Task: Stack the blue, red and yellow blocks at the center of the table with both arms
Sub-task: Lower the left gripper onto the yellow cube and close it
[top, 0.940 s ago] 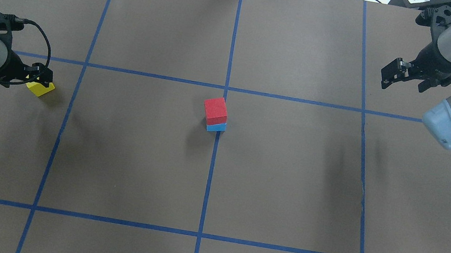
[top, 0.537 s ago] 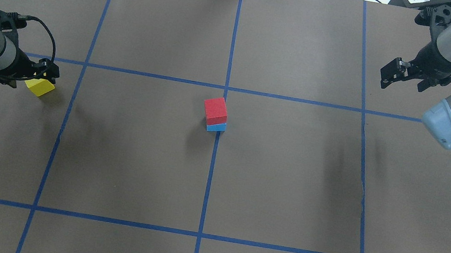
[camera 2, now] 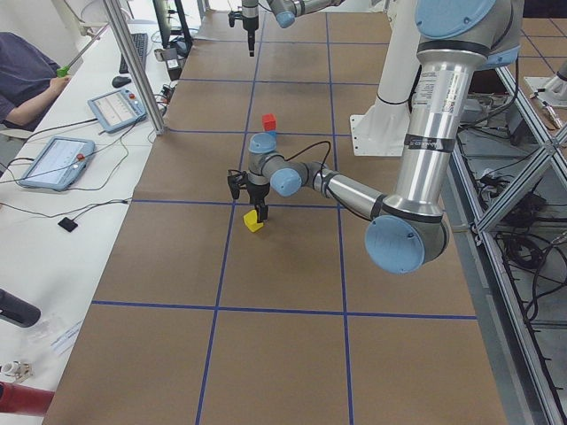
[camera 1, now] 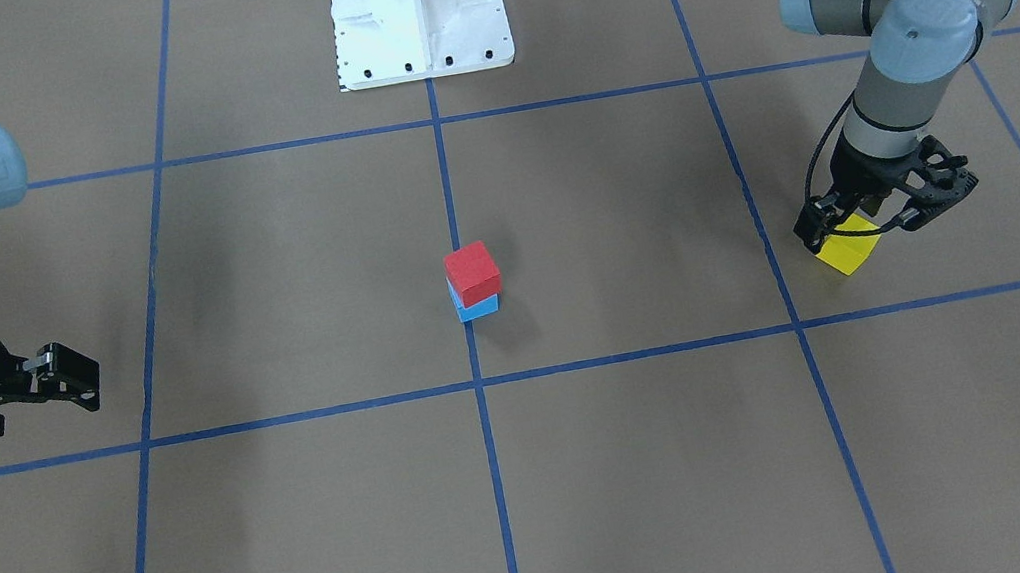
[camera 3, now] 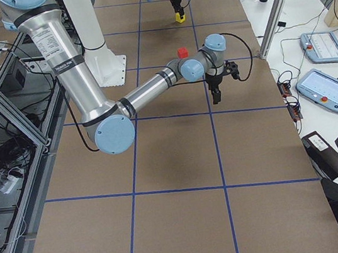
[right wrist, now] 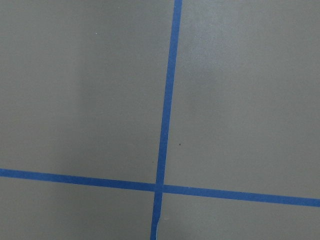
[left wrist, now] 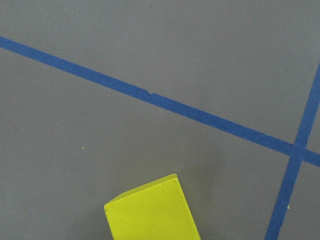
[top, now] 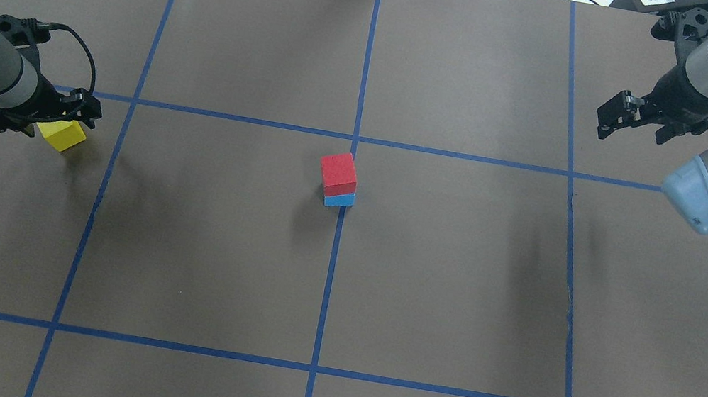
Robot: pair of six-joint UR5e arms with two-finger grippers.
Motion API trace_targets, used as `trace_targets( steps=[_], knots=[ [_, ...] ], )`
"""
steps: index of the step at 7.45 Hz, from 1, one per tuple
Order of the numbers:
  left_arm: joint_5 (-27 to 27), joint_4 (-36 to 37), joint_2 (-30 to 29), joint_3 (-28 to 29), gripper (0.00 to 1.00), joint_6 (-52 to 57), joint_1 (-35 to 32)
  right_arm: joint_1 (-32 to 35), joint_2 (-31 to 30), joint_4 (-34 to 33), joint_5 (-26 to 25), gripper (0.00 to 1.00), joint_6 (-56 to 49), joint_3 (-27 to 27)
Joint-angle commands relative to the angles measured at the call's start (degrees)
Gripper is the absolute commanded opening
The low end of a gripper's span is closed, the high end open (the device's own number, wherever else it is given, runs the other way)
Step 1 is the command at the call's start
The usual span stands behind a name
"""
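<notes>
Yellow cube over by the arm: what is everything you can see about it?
The small matte yellow cube has flat faces and sharp edges, with no markings. It appears to rest on the brown table, turned at an angle to the blue tape grid, far from the red cube stacked on the blue cube at the centre. The left arm's black end effector hangs right over it, jaws apart; whether it touches the cube cannot be told.
</notes>
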Motion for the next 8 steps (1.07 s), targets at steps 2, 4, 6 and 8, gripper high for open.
trace_targets(
  steps=[2,4,6,8],
  knots=[
    [0.1,-0.4,-0.2,1.9,0.99,0.1,0.1,0.0,-0.2,0.0,0.0,1.00,0.0,-0.1],
    [0.0,-0.5,-0.7,2.1,0.77,0.2,0.1,0.0,-0.1,0.1,-0.1,1.00,0.1,0.0],
    [0.1,-0.2,-0.9,2.0,0.17,0.4,0.1,0.1,-0.1,0.0,-0.1,1.00,0.3,0.1],
    [0.0,0.2,-0.9,1.6,0.00,0.7,-0.2,0.1,-0.1,0.0,-0.1,1.00,0.6,0.3]
  ],
)
